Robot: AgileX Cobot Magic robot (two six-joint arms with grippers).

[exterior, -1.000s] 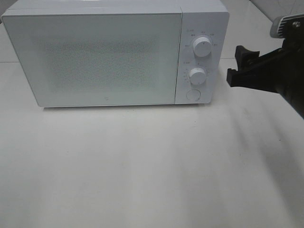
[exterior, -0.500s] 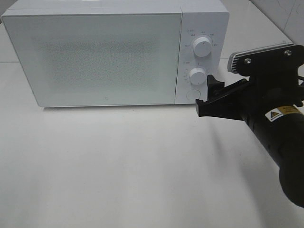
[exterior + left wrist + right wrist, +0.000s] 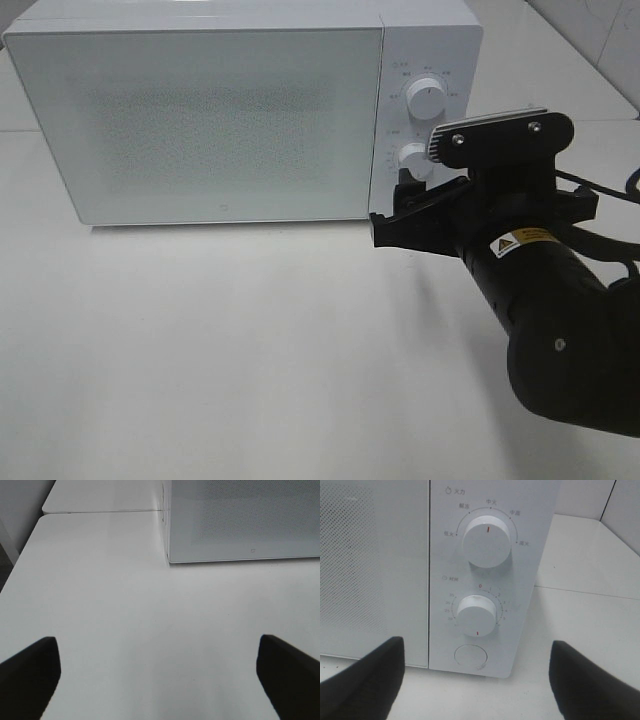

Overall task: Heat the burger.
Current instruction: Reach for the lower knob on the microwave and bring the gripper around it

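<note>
Right gripper [image 3: 390, 205], jaws spread empty, is seen before the timer knob [image 3: 477, 615]; the power dial [image 3: 486, 541] above could be caught

The microwave's control panel [image 3: 530, 580] faces the camera beside the perforated door [image 3: 370, 565]. The upper knob [image 3: 486, 541] has its red mark pointing up, the timer knob [image 3: 476, 614] has its mark pointing down, and a round button [image 3: 470, 657] sits below. The dark jaws stand wide apart, nothing between them, above the white tabletop [image 3: 590, 625].
</note>
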